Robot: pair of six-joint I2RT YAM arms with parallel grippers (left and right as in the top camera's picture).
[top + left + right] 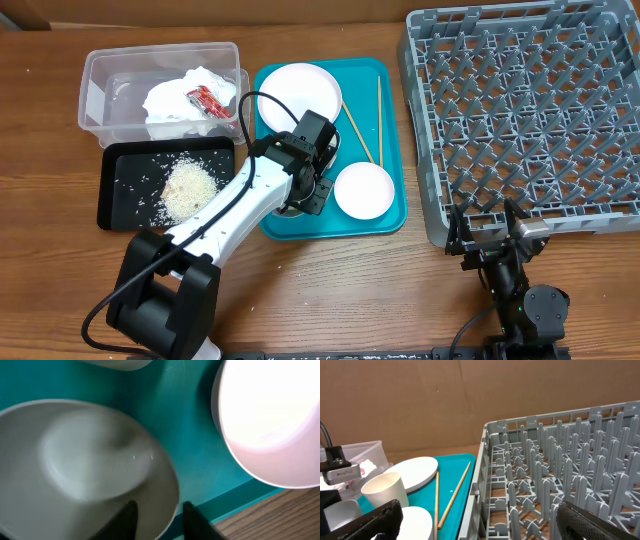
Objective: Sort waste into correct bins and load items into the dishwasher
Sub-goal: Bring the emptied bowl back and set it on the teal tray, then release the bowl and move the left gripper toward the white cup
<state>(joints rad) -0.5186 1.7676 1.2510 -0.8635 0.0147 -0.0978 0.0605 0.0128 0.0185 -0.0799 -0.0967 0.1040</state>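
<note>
My left gripper (308, 195) (161, 516) is slightly open around the rim of a small white bowl (85, 460) on the teal tray (395, 150), one finger inside and one outside. The arm mostly hides this bowl from overhead. A second small white bowl (363, 190) (270, 420) sits just to its right. The large white plate (300, 95) and two chopsticks (378, 110) lie further back on the tray. The white cup (382, 491) shows in the right wrist view. My right gripper (500, 240) (480, 520) is open and empty at the grey dish rack's (520, 100) front left corner.
The clear tub (100, 100) at the back left holds the crumpled napkin (175, 100) and the red wrapper (208, 100). The black tray (115, 185) in front of it holds a heap of rice (188, 185) and scattered grains. The rack's pegs stand upright.
</note>
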